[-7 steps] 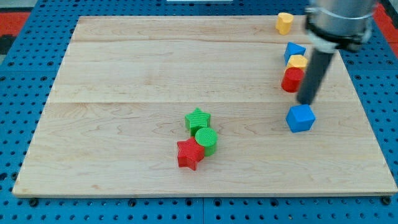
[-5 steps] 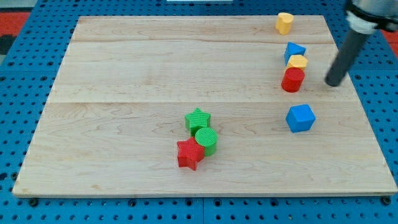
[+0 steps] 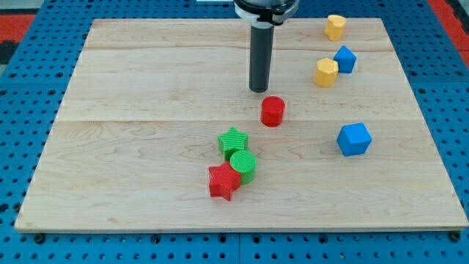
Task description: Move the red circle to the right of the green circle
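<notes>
The red circle (image 3: 272, 111) stands on the wooden board (image 3: 146, 88), right of centre. The green circle (image 3: 242, 165) sits lower and to the left, touching a green star (image 3: 233, 141) above it and a red star (image 3: 223, 181) at its lower left. My tip (image 3: 259, 89) is just above and slightly left of the red circle, a small gap apart.
A blue cube (image 3: 354, 138) lies at the right. A yellow block (image 3: 326, 72) and a blue block (image 3: 344, 59) sit side by side at the upper right. Another yellow block (image 3: 335, 26) is near the top edge.
The red circle has moved left and down, away from the yellow and blue blocks. My tip has moved from the right side to above the red circle. The yellow and blue blocks have shifted.
</notes>
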Controlling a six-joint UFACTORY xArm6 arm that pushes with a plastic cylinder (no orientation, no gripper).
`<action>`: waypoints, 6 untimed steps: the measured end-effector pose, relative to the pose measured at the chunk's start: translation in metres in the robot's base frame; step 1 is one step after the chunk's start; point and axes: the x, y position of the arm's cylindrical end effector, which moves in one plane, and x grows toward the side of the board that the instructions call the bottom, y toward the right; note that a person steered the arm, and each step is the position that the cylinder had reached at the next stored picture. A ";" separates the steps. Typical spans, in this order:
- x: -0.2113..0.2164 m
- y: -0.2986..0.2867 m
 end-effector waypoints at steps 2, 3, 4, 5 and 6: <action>0.026 0.005; 0.025 0.052; 0.039 0.006; 0.063 -0.013; 0.077 -0.046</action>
